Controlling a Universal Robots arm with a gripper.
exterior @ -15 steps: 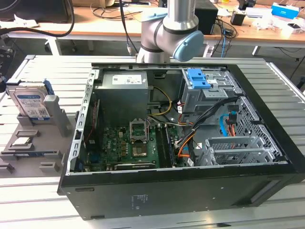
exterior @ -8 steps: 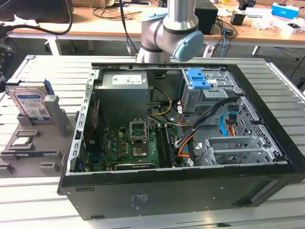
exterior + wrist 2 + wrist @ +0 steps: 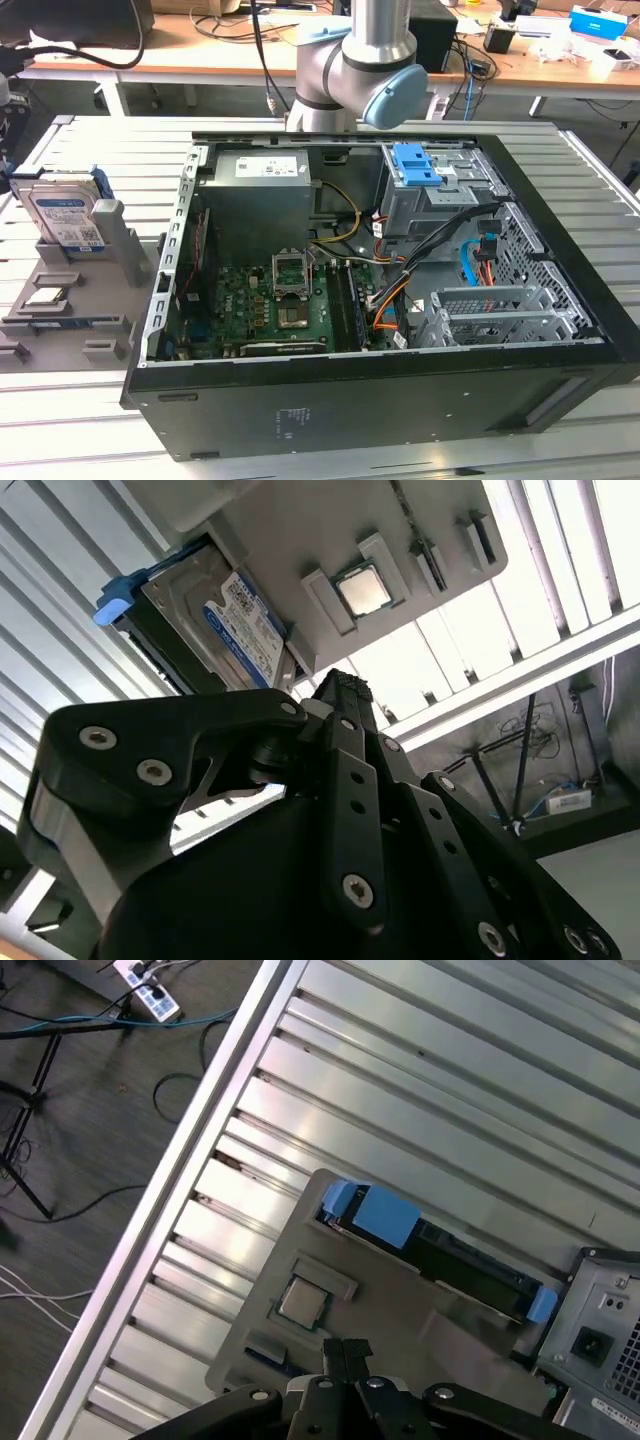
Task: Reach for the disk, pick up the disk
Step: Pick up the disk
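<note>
While the disk (image 3: 65, 215) sits upright in its grey holder (image 3: 125, 240), the gripper (image 3: 347, 1348) hovers over it; closed up, holding nothing.

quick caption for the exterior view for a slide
The disk stands on edge in a grey holder at the exterior view's left of the open computer case, with the arm beyond it.

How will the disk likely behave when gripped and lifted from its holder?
The disk looks like a metal-cased block: probably stiff and heavy for its size. Its smooth faces may be slippery. Standing on edge in the holder, it could tip if nudged.
</note>
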